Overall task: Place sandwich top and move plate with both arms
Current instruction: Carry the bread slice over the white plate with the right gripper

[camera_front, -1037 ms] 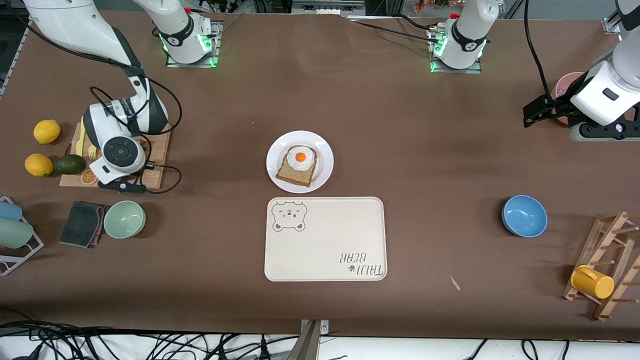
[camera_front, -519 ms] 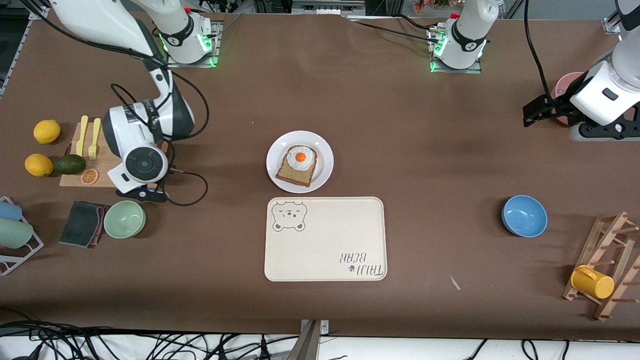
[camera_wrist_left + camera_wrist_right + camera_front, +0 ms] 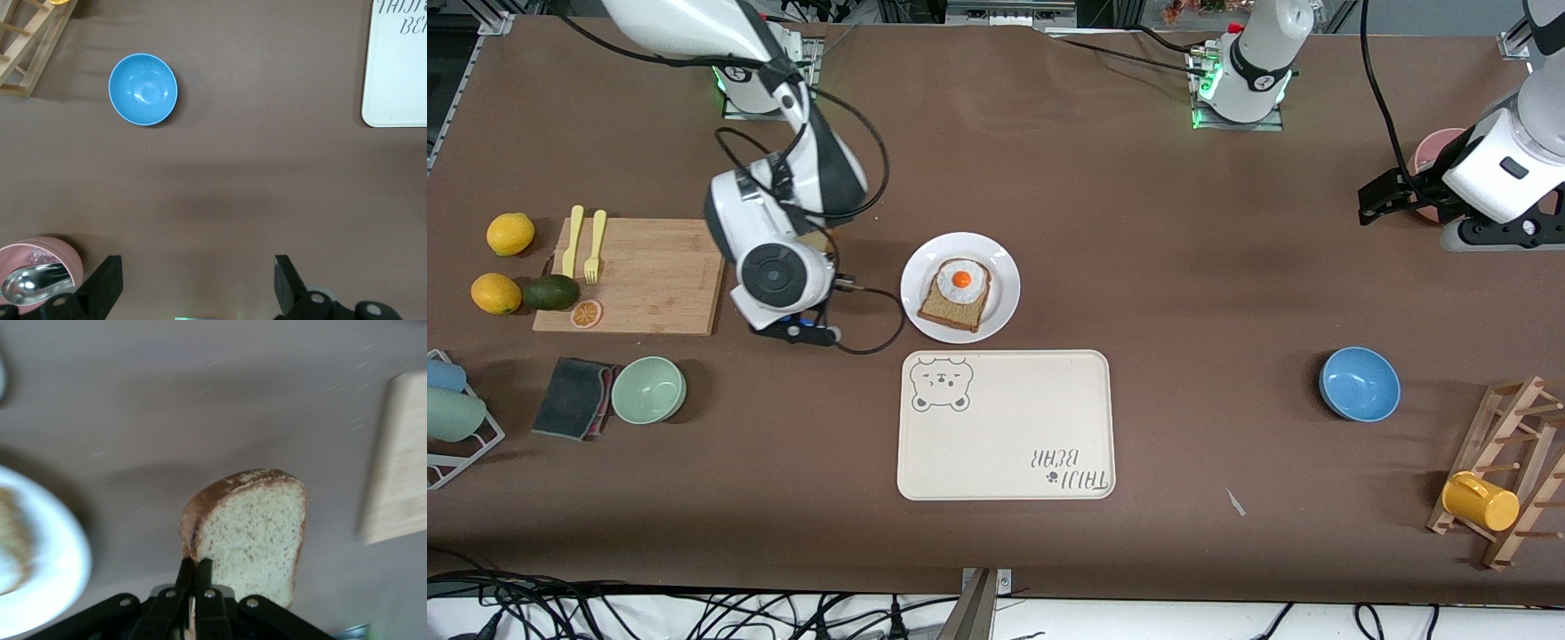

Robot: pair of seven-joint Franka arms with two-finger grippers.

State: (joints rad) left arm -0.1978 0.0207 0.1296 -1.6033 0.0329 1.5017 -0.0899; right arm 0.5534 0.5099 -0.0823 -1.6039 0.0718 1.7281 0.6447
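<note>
The plate (image 3: 960,287) sits at the middle of the table, touching none of its neighbours, and carries 1 bread slice with a fried egg (image 3: 958,294) on top. The cream bear tray (image 3: 1006,425) lies just nearer the front camera than the plate, with a narrow strip of table between them. The right gripper (image 3: 193,573) is in the air over bare table between the plate and the wooden cutting board (image 3: 630,276), at the plate's right-arm side; its fingers are pinched tight on the crust edge of the sandwich top (image 3: 250,530), which sticks out roughly flat from them above the table, clear of the plate. The left gripper (image 3: 193,283) waits well away from the plate at the left arm's end of the table, its fingers spread wide and holding nothing, over bare table beside a pink bowl (image 3: 41,267) holding a spoon; the blue bowl (image 3: 1360,383) stands nearer the front camera than that.
</note>
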